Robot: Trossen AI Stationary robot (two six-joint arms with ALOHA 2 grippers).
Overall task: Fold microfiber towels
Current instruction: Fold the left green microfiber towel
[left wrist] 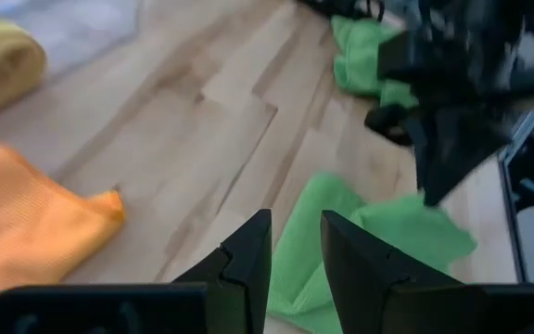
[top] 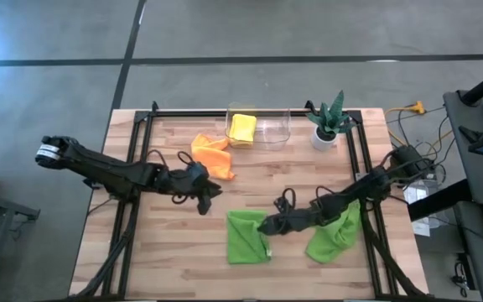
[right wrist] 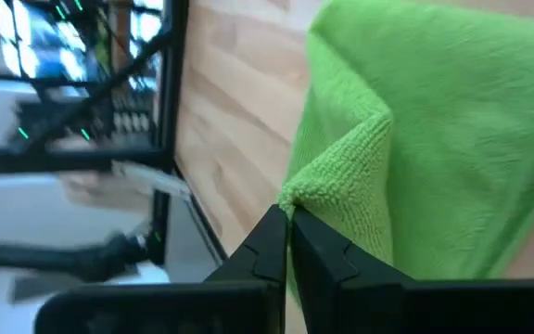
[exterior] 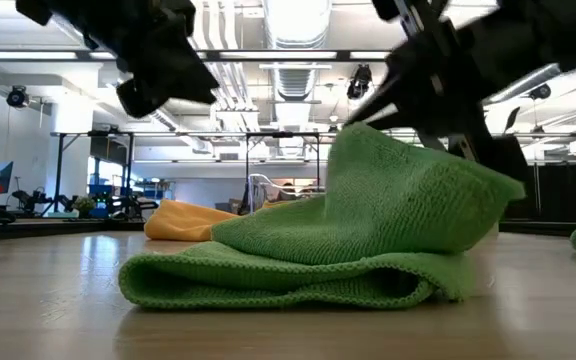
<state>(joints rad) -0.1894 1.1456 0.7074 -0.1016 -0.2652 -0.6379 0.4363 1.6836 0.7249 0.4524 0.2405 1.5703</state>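
A lime green towel (top: 246,239) lies folded on the wooden table near its front middle. My right gripper (top: 266,226) is shut on the towel's right side, reaching in from the table's right. A second lime green towel (top: 335,236) lies crumpled under the right arm. An orange towel (top: 212,156) lies at the far middle, and a yellow towel (top: 242,127) sits in a clear bin (top: 273,126). My left gripper (top: 209,192) hovers left of the folded green towel, slightly open (left wrist: 295,243) with nothing between its fingers. My right gripper pinches a corner fold of the lime green towel (right wrist: 334,182) between its two fingertips (right wrist: 269,234). The fingers slant down from the table's right. The pinched part (exterior: 373,150) is raised like a tent, while the lower layers (exterior: 268,280) rest on the table.
A spiky green plant in a white pot (top: 326,124) stands at the far right. Black rails (top: 355,159) run along the table's left, right and far sides. Bare wood (top: 166,252) shows at the front left.
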